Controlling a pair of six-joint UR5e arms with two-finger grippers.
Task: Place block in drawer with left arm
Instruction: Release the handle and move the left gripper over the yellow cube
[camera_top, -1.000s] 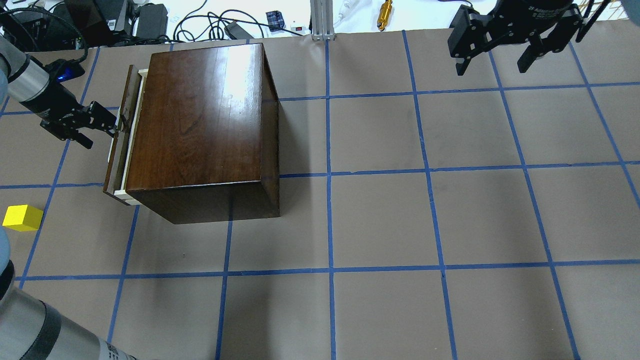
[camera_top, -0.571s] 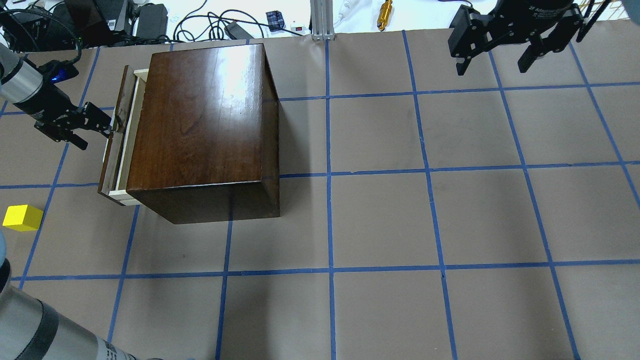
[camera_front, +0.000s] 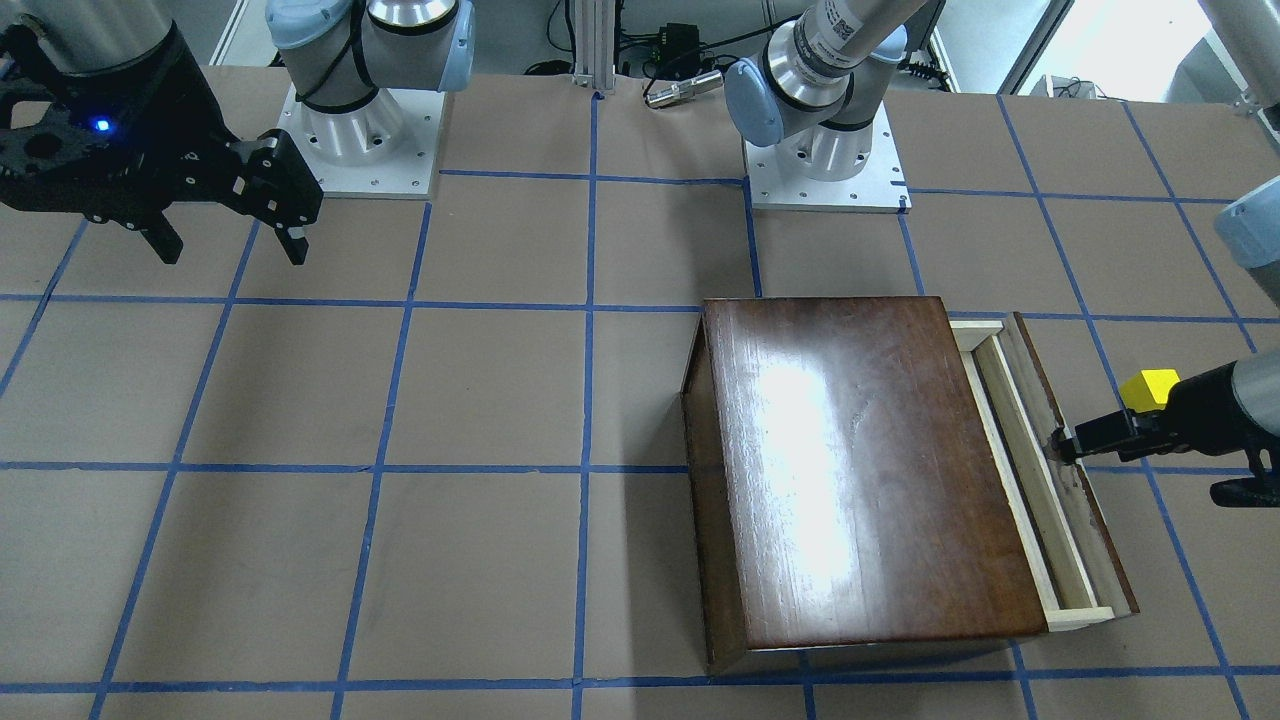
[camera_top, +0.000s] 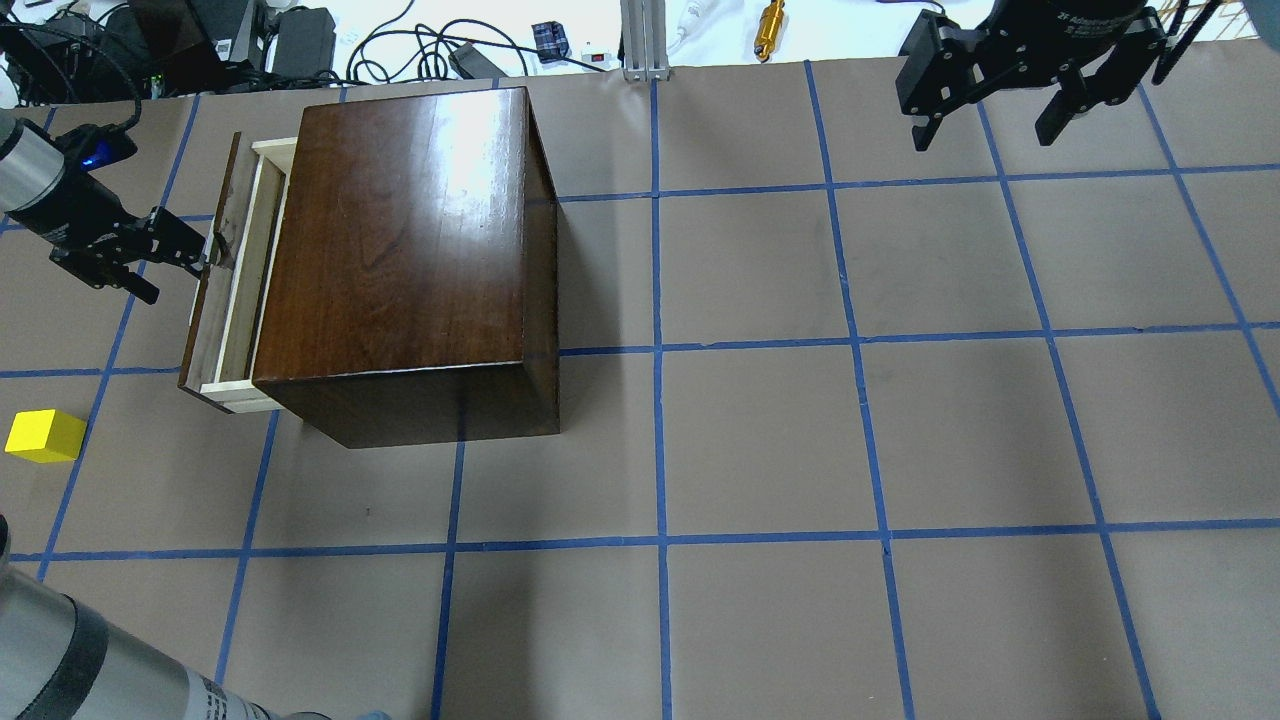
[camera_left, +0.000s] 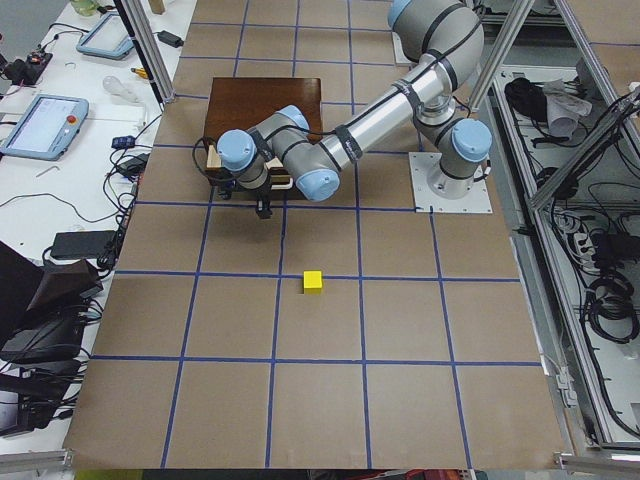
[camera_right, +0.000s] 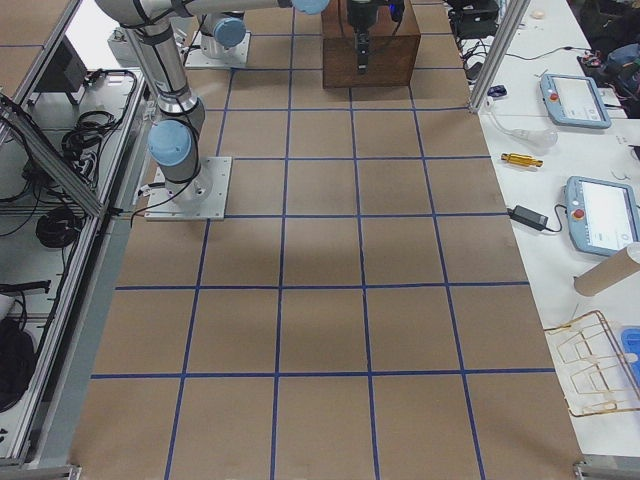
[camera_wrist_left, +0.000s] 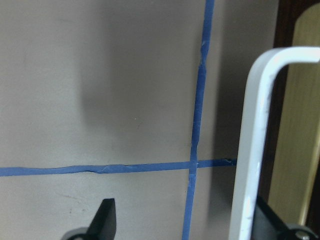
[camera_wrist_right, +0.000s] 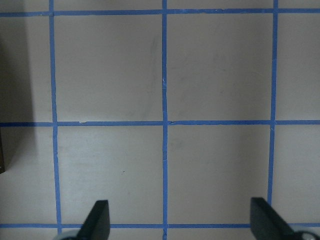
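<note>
Tabletop (camera_top: 760, 440) – brown paper, squared off with blue tape.

Cabinet (camera_top: 400, 250) – glossy dark wood, standing toward the robot's left half of the tabletop.

Left arm (camera_left: 380, 115) – reaches across to the cabinet's drawer side, wrist low, blue light showing.

Drawer (camera_top: 228, 330) – stands part-way out of the cabinet; pale wood walls and dark front are visible from above, and what shows of its inside is bare wood.

Left pincer (camera_top: 178, 280) – at the drawer front, fingers apart. One finger tip touches the dark front; the other hangs clear on the outer side. In the wrist view a white bent bar (camera_wrist_left: 250, 150) sits just inside one finger, with the other finger well off it.

Right pincer (camera_top: 983, 140) – fingers spread wide, gripping nothing, over bare tabletop, well apart from the cabinet.

Block (camera_top: 44, 436) – small yellow cube resting on the tabletop, outside the drawer, off the drawer's near corner and clear of both pincers.
</note>
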